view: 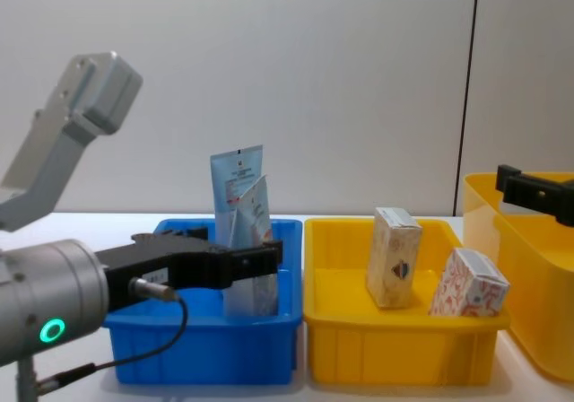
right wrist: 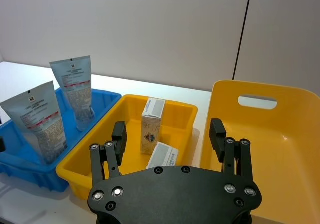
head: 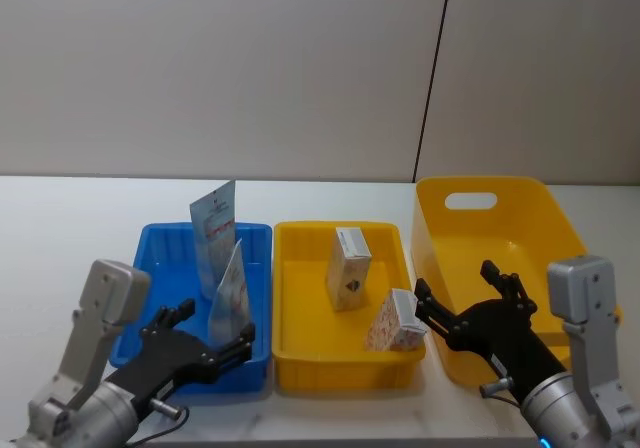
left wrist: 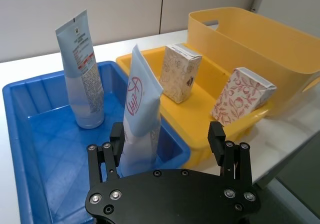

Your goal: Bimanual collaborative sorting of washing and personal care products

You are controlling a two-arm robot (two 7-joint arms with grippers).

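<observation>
Two pale-blue tubes stand in the blue tray (head: pixel 160 268): one upright at the back (head: pixel 213 228), the other (head: pixel 230 293) near the front wall. My left gripper (head: pixel 215 326) is open at the tray's front. In the left wrist view the near tube (left wrist: pixel 140 119) stands between the fingers (left wrist: pixel 116 136), close to one and not clamped. A cream carton (head: pixel 348 266) and a white carton with a red pattern (head: pixel 395 320) sit in the small yellow tray (head: pixel 300 353). My right gripper (head: pixel 457 286) is open and empty, low over the front of the large yellow bin (head: pixel 500 193).
The blue tray, the small yellow tray and the large yellow bin stand side by side on a white table (head: pixel 60 228). Bare table lies to the left and behind them. A plain wall runs behind the table.
</observation>
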